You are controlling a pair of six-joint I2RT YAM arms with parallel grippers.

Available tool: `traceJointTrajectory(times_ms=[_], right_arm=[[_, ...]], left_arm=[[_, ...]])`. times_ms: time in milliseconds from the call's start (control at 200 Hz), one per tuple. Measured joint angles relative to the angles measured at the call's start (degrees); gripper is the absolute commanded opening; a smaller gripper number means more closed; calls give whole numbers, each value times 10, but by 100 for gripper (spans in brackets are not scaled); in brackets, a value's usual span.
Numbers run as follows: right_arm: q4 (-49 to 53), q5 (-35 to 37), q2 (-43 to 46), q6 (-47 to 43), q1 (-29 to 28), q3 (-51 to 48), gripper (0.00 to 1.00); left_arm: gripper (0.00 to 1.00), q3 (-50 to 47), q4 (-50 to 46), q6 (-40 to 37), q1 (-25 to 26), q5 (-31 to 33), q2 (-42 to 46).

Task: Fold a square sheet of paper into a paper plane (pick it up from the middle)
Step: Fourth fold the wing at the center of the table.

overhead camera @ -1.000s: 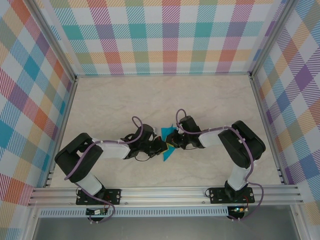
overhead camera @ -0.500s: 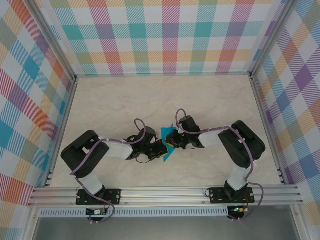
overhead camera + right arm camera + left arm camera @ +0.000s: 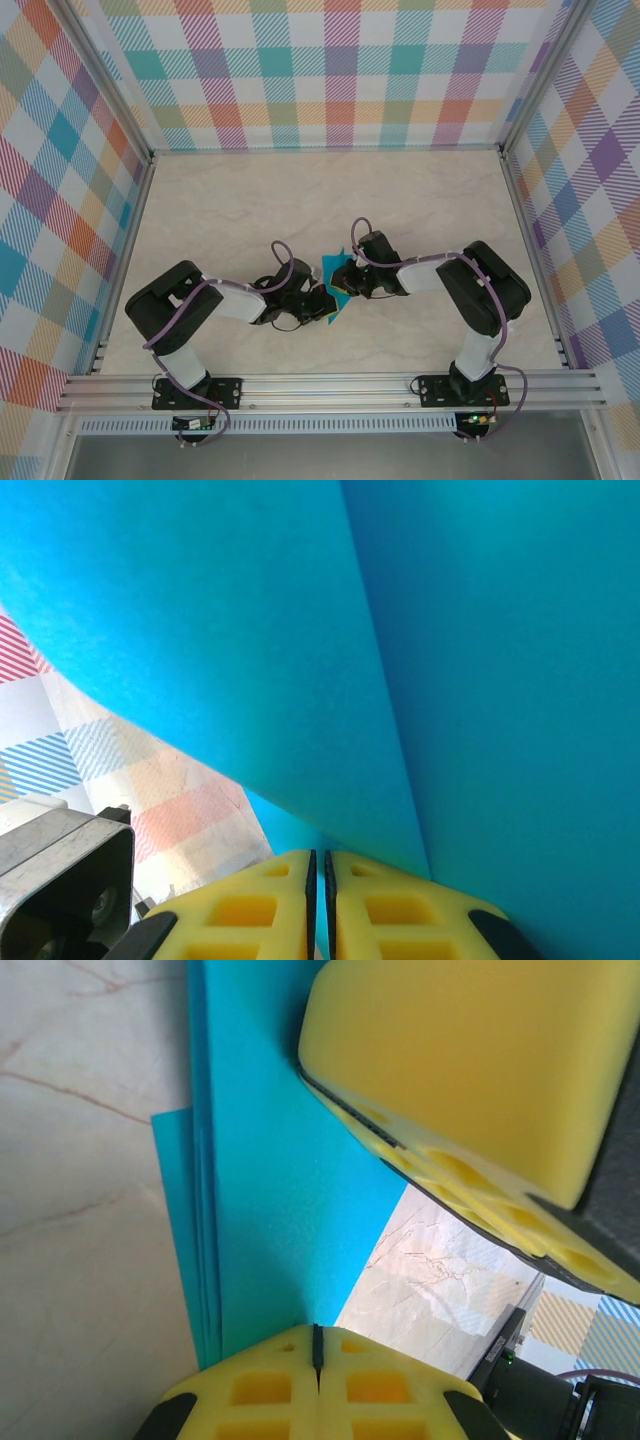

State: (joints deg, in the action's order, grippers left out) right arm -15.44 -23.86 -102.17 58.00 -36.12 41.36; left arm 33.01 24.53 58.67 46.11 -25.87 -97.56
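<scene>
Frame rail: ribbed silver aluminium bar (image 3: pixel 330 388) along the near edge, with both black arm bases bolted to it.
Left jaws: yellow foam pads (image 3: pixel 265 1390) moulded with square pockets, pressed flat together with only a thin dark seam between them. Tips set against the paper's near edge; cannot tell whether any layer is nipped.
Right jaws: matching yellow pocketed pads (image 3: pixel 250 910), closed to a hairline slit with a sliver of teal in it, pinching the sheet that rises from the tips. From the left wrist, one smooth-skinned pad on black backing lying over the paper's far part.
Paper: thin, matte teal-blue paper sheet (image 3: pixel 338 293), finely grained and folded into stacked layers with crisp straight edges stepped along one side. One long crease running up from the right tips. Sits between the two jaws at mid-surface, one part curving up off it.
Surface: glossy cream stone-look top (image 3: pixel 70 1210) with faint brown veins.
Walls: flat panels (image 3: pixel 340 70) printed in pastel plaid.
</scene>
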Motion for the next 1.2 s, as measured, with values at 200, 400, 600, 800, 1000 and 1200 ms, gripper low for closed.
traceJointTrajectory(times_ms=[200, 400, 600, 800, 1000, 1200], right_arm=[[4, -2, -2, -2, 0, 3, 13], [5, -2, -3, -2, 0, 4, 13], [6, -4, -5, -2, 0, 7, 13], [7, -4, -5, 0, 0, 8, 14], [10, -4, -5, 2, 0, 9, 14], [15, -4, -5, 3, 0, 11, 14]], left_arm=[[0, -3, -34, -8, 4, 12, 23], [0, -2, -112, -26, 8, 42, 64], [0, -2, -177, -31, 8, 80, 110], [0, 7, -186, -45, 8, 77, 129], [3, 57, -177, -56, 21, 58, 97], [3, 71, -171, -57, 24, 50, 44]])
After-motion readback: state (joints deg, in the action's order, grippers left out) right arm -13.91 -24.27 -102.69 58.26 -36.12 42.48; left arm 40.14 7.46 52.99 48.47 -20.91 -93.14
